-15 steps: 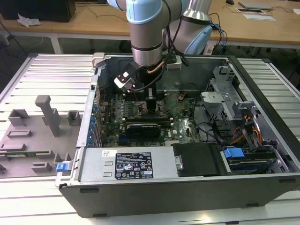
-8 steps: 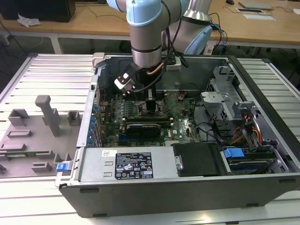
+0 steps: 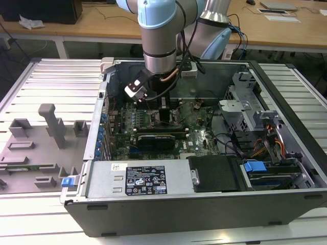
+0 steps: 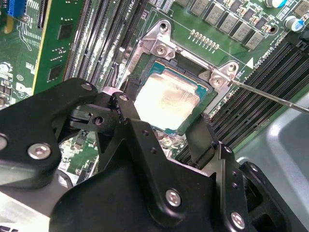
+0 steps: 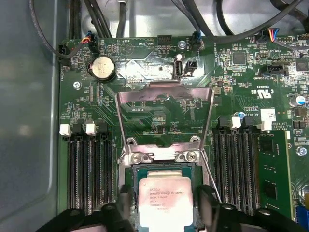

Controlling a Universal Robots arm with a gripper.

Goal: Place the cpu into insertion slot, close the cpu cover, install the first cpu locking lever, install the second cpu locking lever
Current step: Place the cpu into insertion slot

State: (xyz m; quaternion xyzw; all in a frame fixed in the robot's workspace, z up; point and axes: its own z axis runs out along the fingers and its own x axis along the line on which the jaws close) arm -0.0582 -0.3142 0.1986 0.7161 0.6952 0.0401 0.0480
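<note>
Claw [image 5: 165,205], spread apart, straddles the cpu [image 4: 166,101] seated in the insertion slot [image 5: 159,156]. Beyond it the cpu cover [image 5: 145,93] stands open; levers not yet latched.

**Slatted bench, wooden desks behind**

In the exterior view a pale tabletop [image 3: 51,76] of ribbed metal slats spread across the near scene. A grey moulded fixture tray [image 3: 30,153] lay on it at the exterior view's left. Long wooden desks [image 3: 102,23] ran along the far side, carrying a black box [image 3: 46,9] at the far left and flat grey items [image 3: 278,7] at the far right. The light was even and soft.
</note>
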